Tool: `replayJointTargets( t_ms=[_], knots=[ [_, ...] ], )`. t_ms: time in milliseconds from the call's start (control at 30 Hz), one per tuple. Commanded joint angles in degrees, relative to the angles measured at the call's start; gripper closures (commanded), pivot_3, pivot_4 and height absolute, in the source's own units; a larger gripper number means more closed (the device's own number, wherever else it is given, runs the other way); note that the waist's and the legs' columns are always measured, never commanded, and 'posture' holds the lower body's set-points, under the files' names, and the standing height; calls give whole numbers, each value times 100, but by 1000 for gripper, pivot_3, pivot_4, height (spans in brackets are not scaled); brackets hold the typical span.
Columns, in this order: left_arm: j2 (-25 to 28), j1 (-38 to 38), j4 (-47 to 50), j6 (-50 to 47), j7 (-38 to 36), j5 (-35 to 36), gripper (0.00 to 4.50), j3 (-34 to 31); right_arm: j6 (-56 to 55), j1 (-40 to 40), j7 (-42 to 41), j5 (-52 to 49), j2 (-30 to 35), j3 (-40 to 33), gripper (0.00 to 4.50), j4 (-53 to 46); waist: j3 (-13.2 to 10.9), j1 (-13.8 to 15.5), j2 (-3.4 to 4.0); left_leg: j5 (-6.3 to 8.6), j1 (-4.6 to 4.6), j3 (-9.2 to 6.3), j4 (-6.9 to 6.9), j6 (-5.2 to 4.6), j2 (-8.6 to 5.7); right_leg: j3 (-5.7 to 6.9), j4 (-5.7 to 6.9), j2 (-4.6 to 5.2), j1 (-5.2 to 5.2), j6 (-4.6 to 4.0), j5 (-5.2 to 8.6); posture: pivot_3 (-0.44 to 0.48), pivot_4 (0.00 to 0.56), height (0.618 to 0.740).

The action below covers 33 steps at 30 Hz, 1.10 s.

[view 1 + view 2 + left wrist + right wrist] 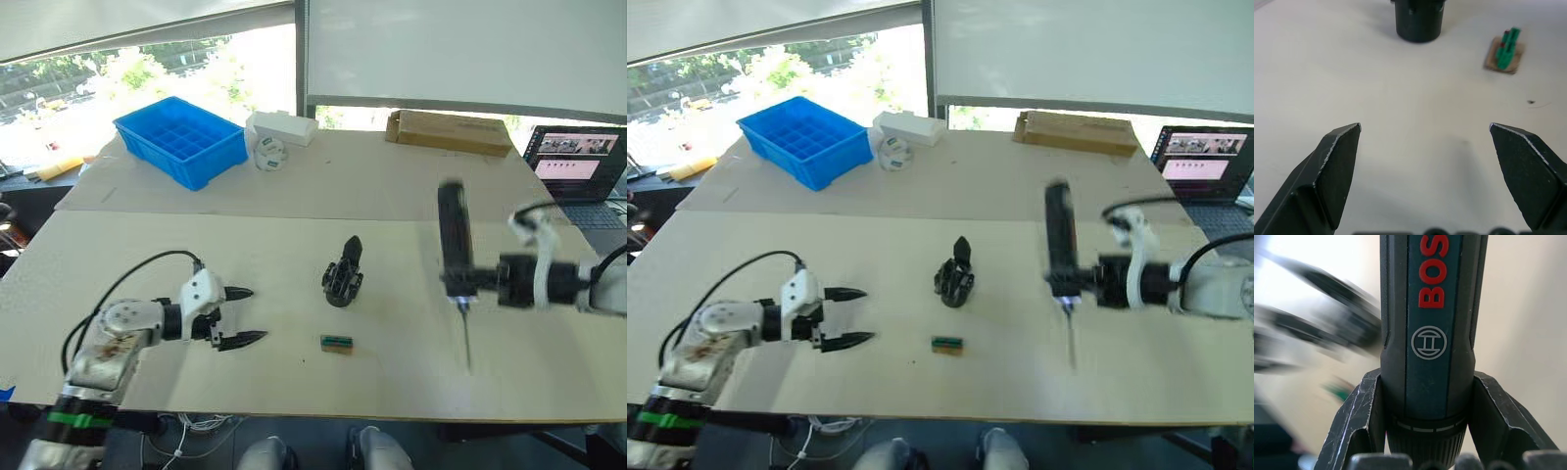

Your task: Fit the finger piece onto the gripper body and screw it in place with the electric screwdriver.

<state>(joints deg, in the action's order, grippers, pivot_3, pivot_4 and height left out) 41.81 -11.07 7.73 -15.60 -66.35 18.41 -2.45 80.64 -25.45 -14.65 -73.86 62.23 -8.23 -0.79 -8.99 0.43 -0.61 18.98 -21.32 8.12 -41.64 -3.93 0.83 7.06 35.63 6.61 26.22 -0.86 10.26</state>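
Right gripper [468,279] clamped on the electric screwdriver [452,238], one finger on each side of the barrel, red lettering facing the wrist camera. Screwdriver held upright above the table [294,196], thin metal bit [464,338] pointing down near the front edge. Well to the left of it, at the middle of the table, the gripper body [342,274], standing on its round base with a pointed black finger projecting up. Just in front of the gripper body, a small green block [336,343] lying flat on the table, apart from it. Further left, the left gripper [247,315] low over the table, fingers spread wide and holding nothing, tips aimed toward the gripper body and the green block. No separate finger piece to be made out. At the far left corner, a blue tray [182,139] with a grid of compartments; contents impossible to tell. Beside it a white box [282,127], and further right a brown cardboard box [449,130]. Open laptop [576,157] at the far right edge.
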Motion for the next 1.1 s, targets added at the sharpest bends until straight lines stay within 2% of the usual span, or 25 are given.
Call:
replayJointTargets(
  t_ms=[33, 267, 300, 433, 467, 533, 633, 733, 800, 833, 900, 967, 1100],
  knots=[
    [317, 242, 482, -168, 28, 192, 45, -324, -57, -183, -354, 665, 132, 31, 2582, 305, -7, -34, 13, 0, 0, 2, 1, 0, 0, -1, 1, -6, 1, 1, 0, 0, 150, 738],
    [661, 162, 781, -460, 73, 415, 45, -457, 216, -558, -384, 1762, -346, 387, 2582, 1154, -12, -97, 22, -5, 9, 13, 2, 8, 2, 0, 11, -48, 1, 5, 4, 0, 150, 738],
    [698, 149, 811, -508, 63, 447, 0, -472, 236, -571, -463, 1852, -372, 391, 1567, 1186, -12, -99, 22, -5, 9, 13, 3, 8, 2, 0, 11, -49, 1, 9, 6, 0, 150, 738],
    [1036, 270, 911, -854, -139, 761, 0, -714, 101, -476, -1152, 2091, -1, 348, 201, 911, -12, -91, 20, -4, 7, 12, 4, 8, 0, 3, 8, -49, -2, 11, 8, 0, 150, 738],
    [1153, 324, 918, -1016, -212, 899, 0, -828, 128, -450, -1404, 2031, 171, 229, 43, 778, -13, -85, 22, -4, 3, 12, 4, 8, -1, 3, 8, -47, 1, 12, 8, 0, 150, 738],
    [1489, 478, 915, -1411, -472, 1233, 0, -1114, -194, -212, -2196, 1982, 669, 10, 43, 323, -21, -68, 36, -4, 3, 11, 5, 8, -1, 3, 10, -44, 4, 16, 11, 0, 150, 738],
    [1976, 643, 709, -1789, -746, 1527, 0, -1681, -2078, 962, -4143, 2695, 1598, -597, 43, -141, -25, -39, 44, -4, 6, 7, 14, 8, 0, 2, 9, -43, 7, 40, 33, 0, 150, 738],
    [2449, 730, 297, -2191, -1119, 1790, 0, -2283, -3565, 1801, -5904, 3074, 1646, -1781, 43, 451, -24, -26, 30, -3, 19, 6, 20, 9, 2, 4, 7, -50, -6, 75, 56, 0, 150, 738],
    [2698, 853, -47, -2193, -1422, 1750, 0, -2497, -3978, 1782, -6003, 3357, 1659, -1951, 43, 1104, -25, -48, 30, -3, 21, 12, 19, 9, 1, 5, 6, -50, -7, 77, 57, 0, 150, 738],
    [2773, 894, -292, -2040, -1509, 1622, 0, -2529, -5020, 1902, -6060, 3868, 1591, -1959, 43, 1428, -25, -59, 31, -3, 23, 17, 18, 8, -1, -1, 7, -47, -6, 77, 57, 0, 150, 738],
    [2731, 767, -785, -1556, -1351, 1291, 0, -2455, -6236, 2161, -6377, 4441, 1517, -2040, 43, 1920, -24, -74, 33, -2, 27, 24, 20, 9, -4, -2, 6, -43, -6, 78, 59, 0, 150, 738],
    [2624, 495, -1083, -1382, -1189, 1240, 0, -2370, -6525, 2173, -6516, 4574, 1465, -2042, 43, 2229, -25, -68, 33, -2, 36, 28, 35, 10, -6, -3, 8, -40, -7, 70, 68, 0, 150, 738],
    [2499, 155, -1023, -1410, -1163, 1364, 0, -2242, -6928, 2084, -6774, 4721, 1299, -1957, 43, 2316, -27, -108, 37, -7, 36, 32, 37, 17, -4, -8, 28, -28, 2, 51, 67, 0, 150, 738]
  ],
)
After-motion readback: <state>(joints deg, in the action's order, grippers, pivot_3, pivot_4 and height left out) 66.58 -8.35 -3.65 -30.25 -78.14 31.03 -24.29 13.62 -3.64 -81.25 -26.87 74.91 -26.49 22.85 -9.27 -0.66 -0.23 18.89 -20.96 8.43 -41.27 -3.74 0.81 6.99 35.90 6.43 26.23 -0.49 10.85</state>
